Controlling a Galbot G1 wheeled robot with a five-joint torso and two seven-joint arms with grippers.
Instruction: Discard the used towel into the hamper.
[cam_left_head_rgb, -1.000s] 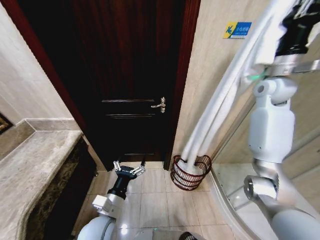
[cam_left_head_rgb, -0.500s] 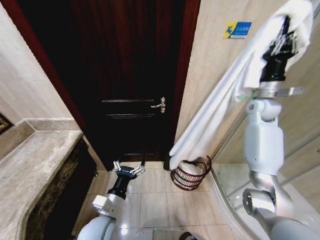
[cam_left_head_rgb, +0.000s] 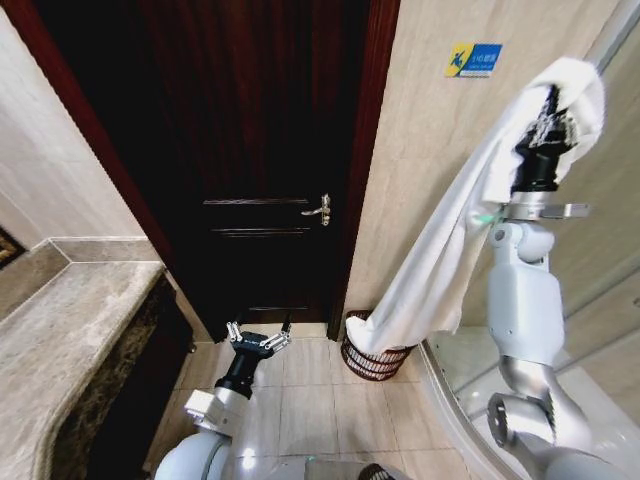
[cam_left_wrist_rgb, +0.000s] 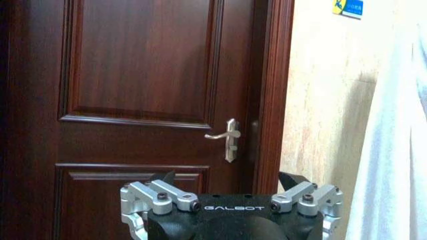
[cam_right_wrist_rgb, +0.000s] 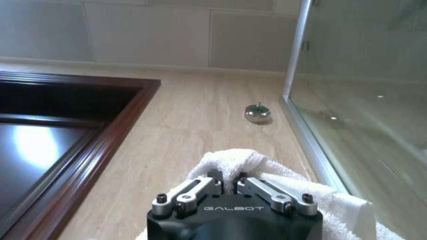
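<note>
The right gripper (cam_left_head_rgb: 546, 118) is raised high at the right of the head view, beside the beige wall and a glass panel (cam_left_head_rgb: 610, 170), with its jaws closed on one end of the white towel (cam_left_head_rgb: 440, 265). In the right wrist view the same gripper (cam_right_wrist_rgb: 227, 181) shows both fingers pinched together on a fold of towel (cam_right_wrist_rgb: 230, 160). From the grip the towel drapes over the gripper and hangs in a long diagonal sweep down and toward the robot's left. Its lower end lies in the hamper (cam_left_head_rgb: 368, 360), covering most of the basket's opening. The hamper stands on the tiled floor (cam_left_head_rgb: 300, 400) in the corner between the dark wooden door (cam_left_head_rgb: 270, 150) and the wall, near the curved base of the shower enclosure. The left gripper (cam_left_head_rgb: 257, 338) is held low in front of the door, well apart from the hamper, with its jaws open and empty. In the left wrist view this gripper (cam_left_wrist_rgb: 230, 187) faces the door handle (cam_left_wrist_rgb: 227, 137), and the hanging towel (cam_left_wrist_rgb: 393, 150) shows alongside the wall. A stone bench (cam_left_head_rgb: 60, 340) runs along the robot's left.
</note>
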